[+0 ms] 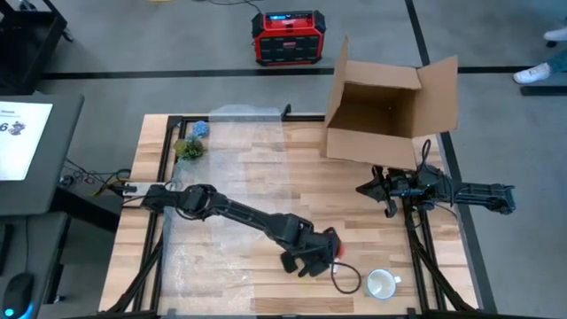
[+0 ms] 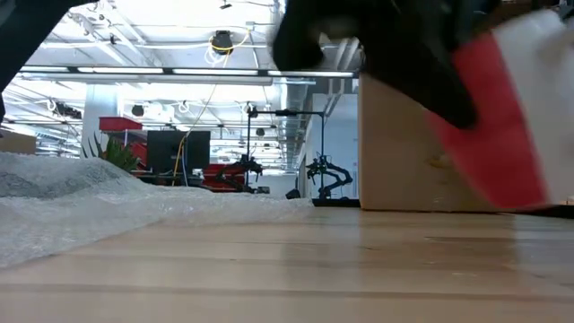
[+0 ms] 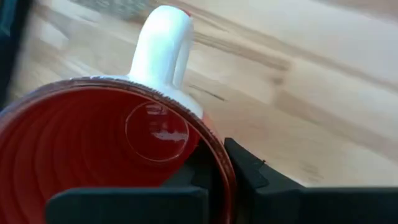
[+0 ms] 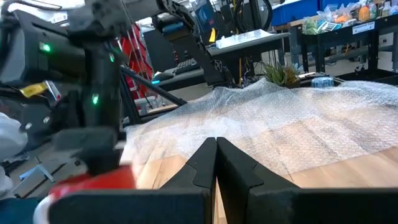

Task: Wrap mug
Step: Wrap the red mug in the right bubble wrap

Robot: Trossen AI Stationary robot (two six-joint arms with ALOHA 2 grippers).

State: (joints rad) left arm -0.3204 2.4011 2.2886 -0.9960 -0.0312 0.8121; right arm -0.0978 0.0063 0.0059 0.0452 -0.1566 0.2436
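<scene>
Table: pale wood planks, grained, lightly sheened. Bubble wrap: clear plastic, dimpled, spread over the left half of the high view. Red mug: glazed ceramic, glossy inside, with a smooth white handle. White mug, lower right: glossy ceramic. Cardboard box, upper right: matt brown. Left gripper: matt black plastic.

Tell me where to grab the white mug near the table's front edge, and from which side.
Pinch its rim from straight above, one finger inside: the white mug stands upright, mouth open. Take the side opposite its handle, which points toward the table's right. The left gripper is full, holding the red mug.
</scene>
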